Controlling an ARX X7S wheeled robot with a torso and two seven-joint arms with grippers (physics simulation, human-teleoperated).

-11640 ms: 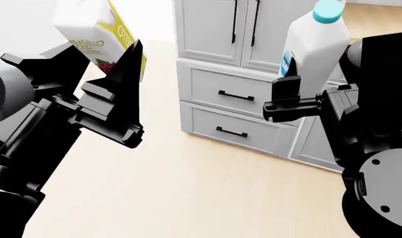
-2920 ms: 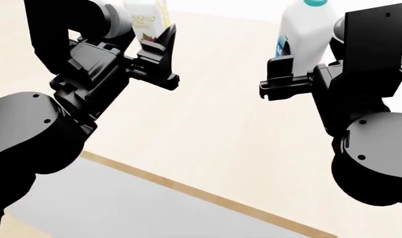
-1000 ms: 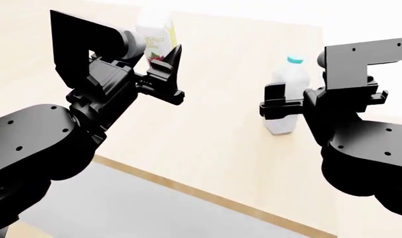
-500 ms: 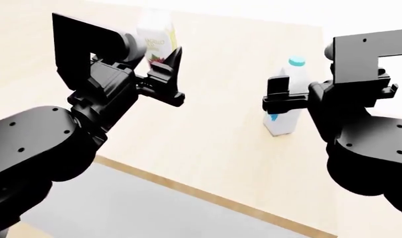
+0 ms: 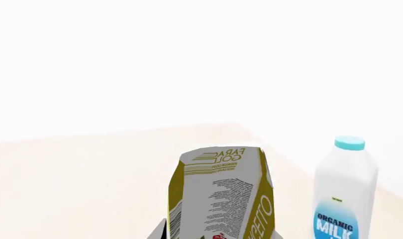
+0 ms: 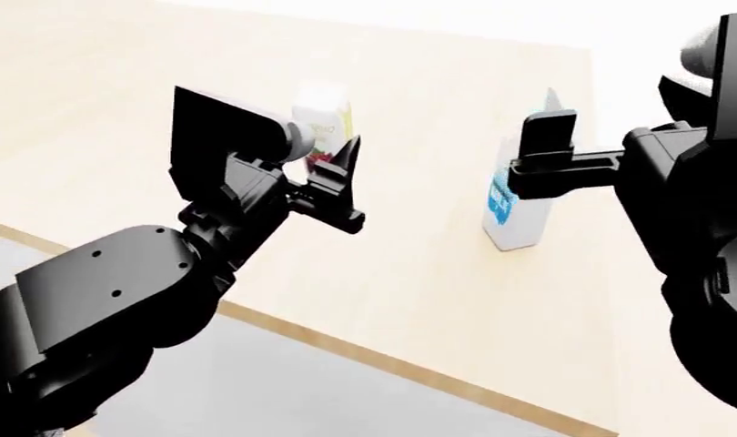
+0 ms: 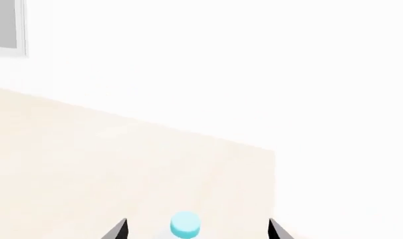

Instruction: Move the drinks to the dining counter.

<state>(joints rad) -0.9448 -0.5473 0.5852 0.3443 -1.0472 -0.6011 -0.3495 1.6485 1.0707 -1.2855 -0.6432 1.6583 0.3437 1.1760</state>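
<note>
Pale beige desk (image 6: 381,300), white room beyond.
L wrist: left pincer clamps carton (image 5: 221,194), bottle (image 5: 344,194) beside it. Head: bottle standing on desk. R wrist: right pincer (image 7: 197,230) spread wide over bottle cap (image 7: 185,224).

Lighting, head view: you had very bright, flat, even light. The dining counter (image 6: 381,273) rendered pale and washed out; the upper right of the frame was blown to pure white.

Shadows: you saw almost none. Only a faint soft patch lay at the foot of the bottle (image 6: 514,211).

Contrast: both arms read as near-solid black, with dull sheen on their rounded housings.

Left wrist view: the upper half was featureless white. Print on the carton (image 5: 221,196) stayed legible.

Right wrist view: mostly overexposed; the teal cap (image 7: 185,224) looked slightly soft.

Sharpness: edges were clean, without visible bending at the borders.
</note>
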